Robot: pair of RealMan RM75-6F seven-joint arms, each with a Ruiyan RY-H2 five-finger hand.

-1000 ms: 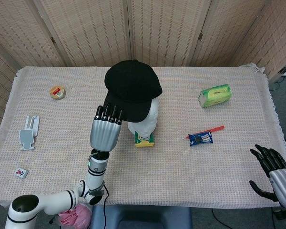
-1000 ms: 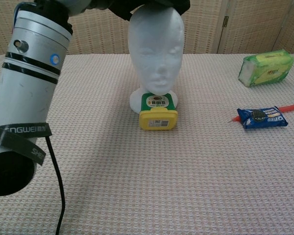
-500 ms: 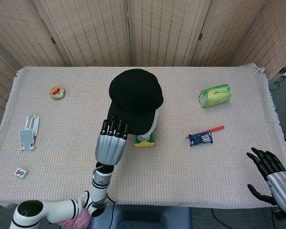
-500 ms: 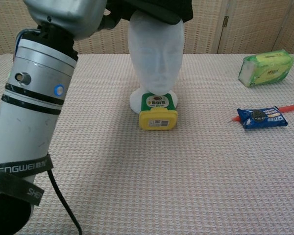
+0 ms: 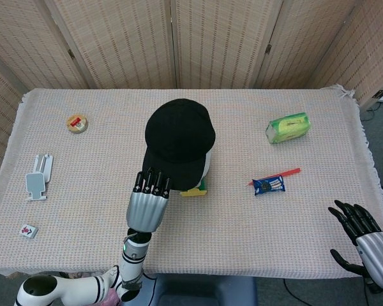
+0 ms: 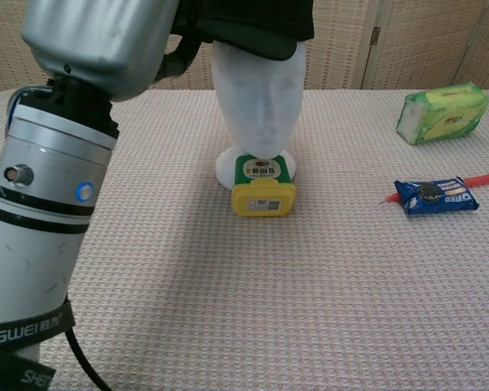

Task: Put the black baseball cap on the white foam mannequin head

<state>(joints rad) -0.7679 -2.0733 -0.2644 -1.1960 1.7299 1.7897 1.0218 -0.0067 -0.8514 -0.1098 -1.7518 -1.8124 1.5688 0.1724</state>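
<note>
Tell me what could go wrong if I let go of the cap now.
1. The left hand grips the brim of the cap, which is still being lowered onto the foam head; pulling away could leave it crooked or let it fall.
2. The foam head stands on a narrow base and looks light, so a tug might tip it.
3. The yellow bottle lies against that base and could get knocked.

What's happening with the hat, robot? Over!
Left hand holds cap brim. Cap still being lowered onto foam head. Right hand open, idle. Nothing blocking.
</note>
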